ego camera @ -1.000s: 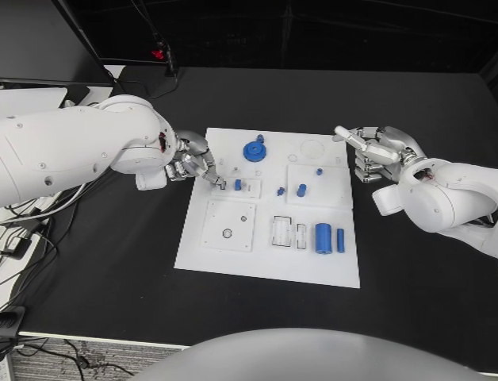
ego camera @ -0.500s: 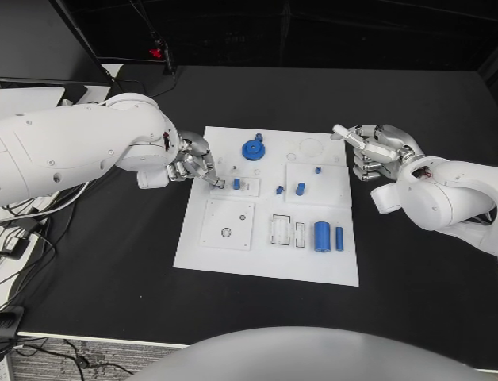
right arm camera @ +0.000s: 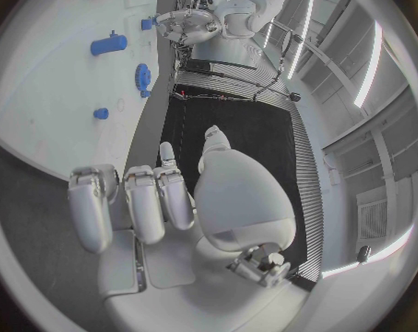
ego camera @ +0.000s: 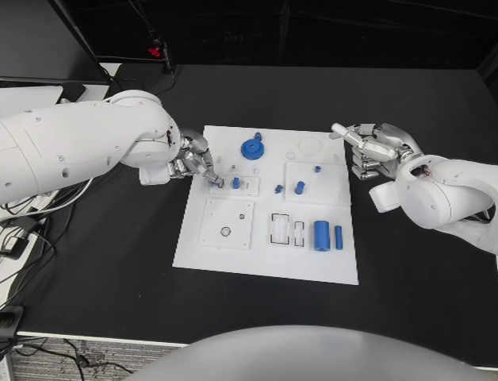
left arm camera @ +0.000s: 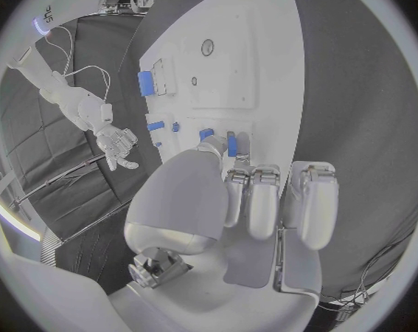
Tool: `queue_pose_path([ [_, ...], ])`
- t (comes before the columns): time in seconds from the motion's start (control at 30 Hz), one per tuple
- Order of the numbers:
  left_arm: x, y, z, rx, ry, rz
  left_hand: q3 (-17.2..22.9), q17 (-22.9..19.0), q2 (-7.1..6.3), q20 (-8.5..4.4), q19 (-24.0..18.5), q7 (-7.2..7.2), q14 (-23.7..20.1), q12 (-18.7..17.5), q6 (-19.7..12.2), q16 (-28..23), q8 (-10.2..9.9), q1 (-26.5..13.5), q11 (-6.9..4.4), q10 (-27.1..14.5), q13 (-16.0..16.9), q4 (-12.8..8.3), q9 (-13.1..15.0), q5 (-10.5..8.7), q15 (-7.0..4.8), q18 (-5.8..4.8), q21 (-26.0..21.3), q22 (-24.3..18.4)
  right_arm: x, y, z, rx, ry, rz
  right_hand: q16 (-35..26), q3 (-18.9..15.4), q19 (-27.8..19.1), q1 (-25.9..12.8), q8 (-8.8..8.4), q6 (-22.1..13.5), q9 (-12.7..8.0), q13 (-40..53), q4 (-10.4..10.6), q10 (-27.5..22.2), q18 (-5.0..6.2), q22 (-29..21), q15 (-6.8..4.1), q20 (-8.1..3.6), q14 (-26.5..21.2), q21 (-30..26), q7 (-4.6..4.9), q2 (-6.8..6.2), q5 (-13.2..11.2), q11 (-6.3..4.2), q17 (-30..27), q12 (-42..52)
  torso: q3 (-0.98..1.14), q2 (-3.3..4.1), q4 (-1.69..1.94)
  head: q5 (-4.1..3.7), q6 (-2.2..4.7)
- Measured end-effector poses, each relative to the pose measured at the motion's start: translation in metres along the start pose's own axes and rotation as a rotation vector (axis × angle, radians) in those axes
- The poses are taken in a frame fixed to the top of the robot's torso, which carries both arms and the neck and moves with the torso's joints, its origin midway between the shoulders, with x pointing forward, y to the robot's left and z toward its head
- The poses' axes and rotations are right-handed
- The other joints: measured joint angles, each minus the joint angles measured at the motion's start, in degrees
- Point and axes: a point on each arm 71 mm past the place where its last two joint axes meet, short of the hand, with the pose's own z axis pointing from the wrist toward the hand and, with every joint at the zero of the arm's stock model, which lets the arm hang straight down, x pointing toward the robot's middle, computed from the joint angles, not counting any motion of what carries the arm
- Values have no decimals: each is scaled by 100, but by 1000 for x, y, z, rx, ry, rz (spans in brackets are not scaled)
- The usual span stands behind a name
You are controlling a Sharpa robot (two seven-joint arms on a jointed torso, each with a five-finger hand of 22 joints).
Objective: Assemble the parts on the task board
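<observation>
A white task board (ego camera: 274, 262) lies in the middle of the black worktop (ego camera: 112, 262), flanked by the robot's two white arms. The left hand (ego camera: 194, 165) hovers at the board's left edge, toward its far end, its fingers (left arm camera: 262, 203) curled down and bunched close together beside a small blue part (ego camera: 235, 183) standing in a recess there; the left wrist view shows the fingertip right next to that small blue part (left arm camera: 231, 144), but whether it touches or pinches the piece cannot be told. The right hand (ego camera: 377, 151) is raised just beyond the board's right edge, also toward the far end, its fingers (right arm camera: 144, 203) side by side and partly bent, holding nothing and off the board. On the board itself, a blue gear (ego camera: 254, 148) sits near the far edge, with a pale round recess (ego camera: 313, 146) beside it. Toward the middle of the board stand a blue peg (ego camera: 300, 189), a smaller blue piece (ego camera: 279, 190) next to it, and a tiny blue stud (ego camera: 318, 170) slightly farther from the robot. Nearer the robot, a fat blue cylinder (ego camera: 321, 236) and a slim blue cylinder (ego camera: 339, 237) lie side by side close to the board's right edge, next to an open rectangular slot (ego camera: 281, 229). A square plate with a dark ring (ego camera: 226, 232) occupies the near left part of the board.
</observation>
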Motion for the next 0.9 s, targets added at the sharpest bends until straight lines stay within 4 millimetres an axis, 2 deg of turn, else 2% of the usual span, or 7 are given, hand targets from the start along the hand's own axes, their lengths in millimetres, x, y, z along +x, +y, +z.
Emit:
queue_pose_path([
  [0.9, 1, -5, 3, -17, 30, 21, 41, -1, 0, 0, 0, 10, -7, 16, 10, 0, -32, 0, -9, 9, 2, 23, -15, -2, 7, 0, 0, 0, 0, 0, 0, 1, 0, 0, 0, 0, 0, 0, 0, 0, -5, 0, 0, 0, 0, 0, 0, 0, 0, 0, 0, 0, 0, 0, 0, 0, 2, -1, 6, -44, -52],
])
